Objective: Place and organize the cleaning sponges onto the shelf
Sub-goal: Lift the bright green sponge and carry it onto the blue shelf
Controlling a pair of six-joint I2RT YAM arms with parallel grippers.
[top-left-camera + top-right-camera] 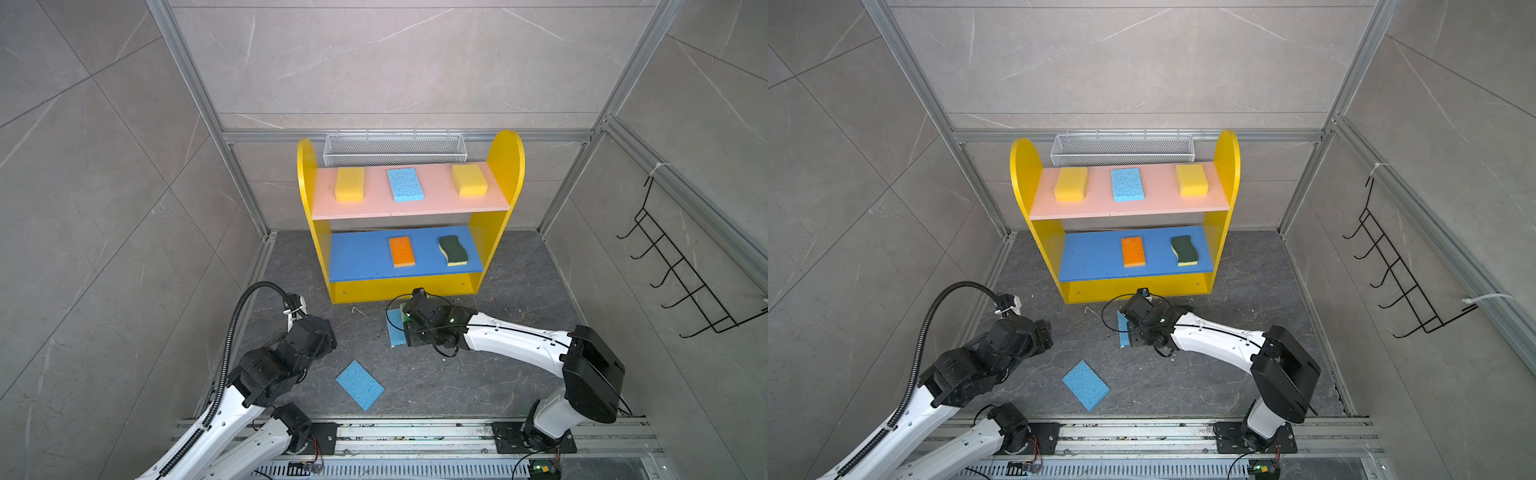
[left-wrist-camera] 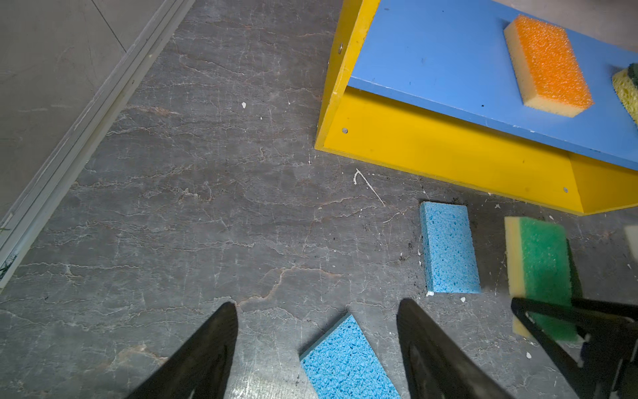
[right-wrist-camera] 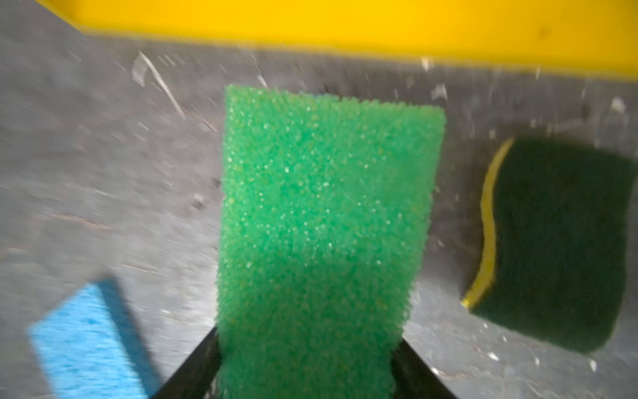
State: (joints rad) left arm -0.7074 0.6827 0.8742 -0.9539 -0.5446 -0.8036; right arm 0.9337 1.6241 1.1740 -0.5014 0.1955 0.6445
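Top views: five sponges (image 1: pixel 401 251) on shelf (image 1: pixel 365 291); right jaws clamp the bright green sponge (image 3: pixel 321 214), left jaws gape empty. Three lie on desk (image 1: pixel 436 386).

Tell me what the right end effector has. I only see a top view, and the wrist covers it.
Observer: The right end effector grips the green sponge by one end.
Operator: Anything else hidden under that arm?
Observer: Yes, a dark green sponge lies on the floor beside it.
Operator: And the left end effector?
Observer: The left end effector is open, holding nothing.
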